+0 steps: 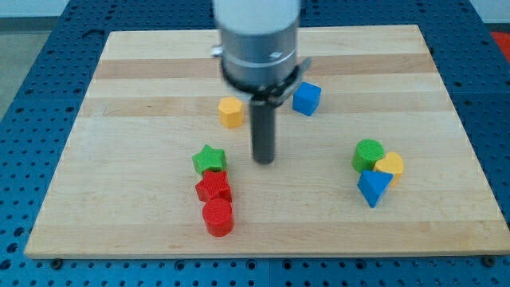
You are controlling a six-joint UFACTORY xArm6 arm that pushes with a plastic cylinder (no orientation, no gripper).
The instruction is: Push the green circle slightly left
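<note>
The green circle [367, 154] sits at the view's right, touching a yellow block [390, 166] on its right and a blue triangle [373, 188] just below it. My tip [264, 161] is on the board near the middle, well to the left of the green circle and apart from it. It stands to the right of a green star [209, 159], not touching it.
A red block [213, 187] and a red cylinder [217, 217] lie in a column under the green star. A yellow hexagon [231, 112] and a blue cube [306, 98] lie at the view's top, either side of the rod. The wooden board [127, 88] rests on a blue perforated table.
</note>
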